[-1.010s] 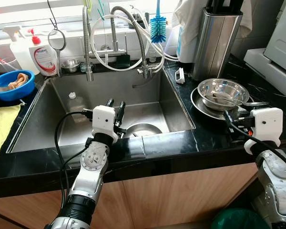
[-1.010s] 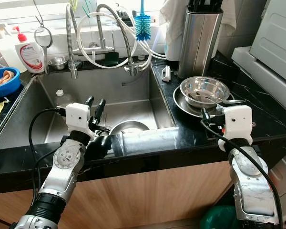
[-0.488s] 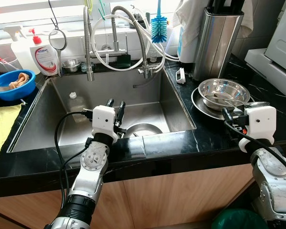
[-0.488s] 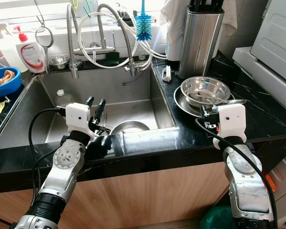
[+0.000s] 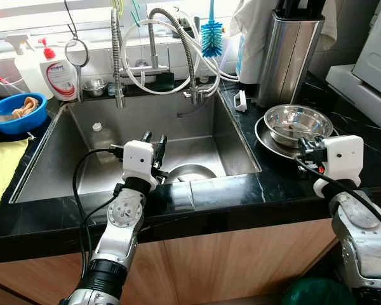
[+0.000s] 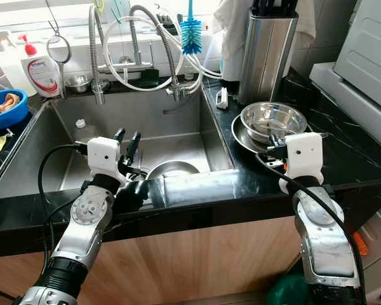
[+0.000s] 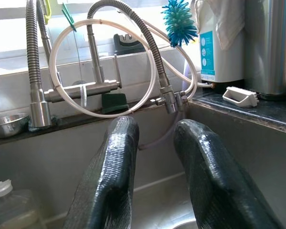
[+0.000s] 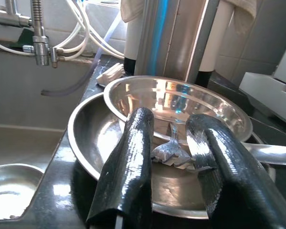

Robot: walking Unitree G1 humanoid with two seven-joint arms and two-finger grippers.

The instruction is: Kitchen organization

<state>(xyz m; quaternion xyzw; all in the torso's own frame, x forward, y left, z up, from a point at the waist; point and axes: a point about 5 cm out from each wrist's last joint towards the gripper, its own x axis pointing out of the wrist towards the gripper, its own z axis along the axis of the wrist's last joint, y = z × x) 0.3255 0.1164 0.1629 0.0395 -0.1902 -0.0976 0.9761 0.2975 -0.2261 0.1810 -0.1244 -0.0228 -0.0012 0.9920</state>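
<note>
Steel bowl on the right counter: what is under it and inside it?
The steel bowl sits in a wider steel plate. A fork lies by its rim, between the right gripper fingers. The bowl hides the plate's middle.

Daylight pours in from the window (image 5: 44, 16) behind my taps, washing it out to white. Glare streaks the steel bowl (image 8: 181, 107) and the black counter (image 5: 228, 190). The sink (image 5: 51, 171) looks dimmer. My own fingers (image 7: 109, 191) loom soft and slightly blurred; head views stay sharp
</note>
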